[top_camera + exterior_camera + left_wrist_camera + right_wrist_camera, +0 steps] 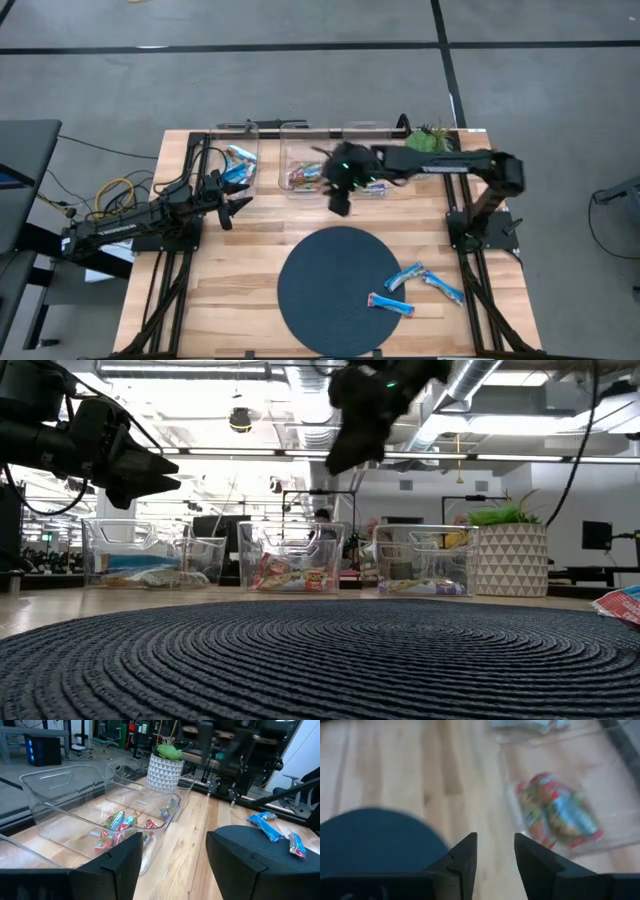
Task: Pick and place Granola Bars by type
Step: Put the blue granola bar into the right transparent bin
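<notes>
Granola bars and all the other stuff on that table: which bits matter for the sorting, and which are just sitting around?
Part of the job:
- loose blue Granola Bars by the mat's edge
- sorted Granola Bars in the left bin
- clear bins
- left gripper and right gripper, both open and empty

Just there:
- potted plant
- round dark mat
- yellow cables

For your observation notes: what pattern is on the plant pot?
White pot with raised triangle pattern; the left wrist view shows it best.
</notes>
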Robot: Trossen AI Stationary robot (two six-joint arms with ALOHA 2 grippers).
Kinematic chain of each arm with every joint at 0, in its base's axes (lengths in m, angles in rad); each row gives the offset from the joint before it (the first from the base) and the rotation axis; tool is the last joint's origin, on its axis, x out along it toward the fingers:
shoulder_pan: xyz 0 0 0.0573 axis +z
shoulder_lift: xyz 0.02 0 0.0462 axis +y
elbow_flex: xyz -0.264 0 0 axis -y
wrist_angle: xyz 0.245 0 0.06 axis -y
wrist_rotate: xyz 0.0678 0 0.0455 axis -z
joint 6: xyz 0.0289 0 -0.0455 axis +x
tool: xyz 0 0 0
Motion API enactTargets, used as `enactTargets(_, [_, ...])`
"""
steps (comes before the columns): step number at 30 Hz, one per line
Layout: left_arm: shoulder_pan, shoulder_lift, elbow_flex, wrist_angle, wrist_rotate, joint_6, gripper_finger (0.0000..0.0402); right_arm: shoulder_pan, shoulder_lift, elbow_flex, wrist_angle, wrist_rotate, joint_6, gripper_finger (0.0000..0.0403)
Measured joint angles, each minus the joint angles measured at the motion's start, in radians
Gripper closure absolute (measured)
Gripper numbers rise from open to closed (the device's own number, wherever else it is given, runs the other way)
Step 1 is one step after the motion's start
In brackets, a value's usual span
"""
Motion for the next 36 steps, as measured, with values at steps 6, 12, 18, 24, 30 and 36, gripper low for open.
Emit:
enactTargets(6, [0.0,0.0,0.0,0.0,0.0,0.0,0.0191,0.095,-0.193,-0.237,0.003,-0.002,0.02,0.028])
enactTargets(12, [0.0,0.0,0.0,0.0,0.0,-0.001,0.0191,0.2,-0.358,-0.426,-0.045,-0.002,0.124,0.028])
enactTargets(18, [0.0,0.0,0.0,0.0,0.0,-0.001,0.0191,0.345,-0.454,-0.544,-0.123,-0.002,0.173,0.028])
enactTargets(24, [0.0,0.0,0.0,0.0,0.001,-0.001,0.0191,0.503,-0.489,-0.608,-0.158,0.001,0.14,0.028])
enactTargets(30, [0.0,0.0,0.0,0.0,0.001,-0.001,0.0191,0.639,-0.487,-0.635,-0.171,0.002,0.14,0.0279])
enactTargets(36, [0.0,0.0,0.0,0.0,0.001,-0.001,0.0191,0.728,-0.486,-0.638,-0.187,0.02,0.141,0.0275])
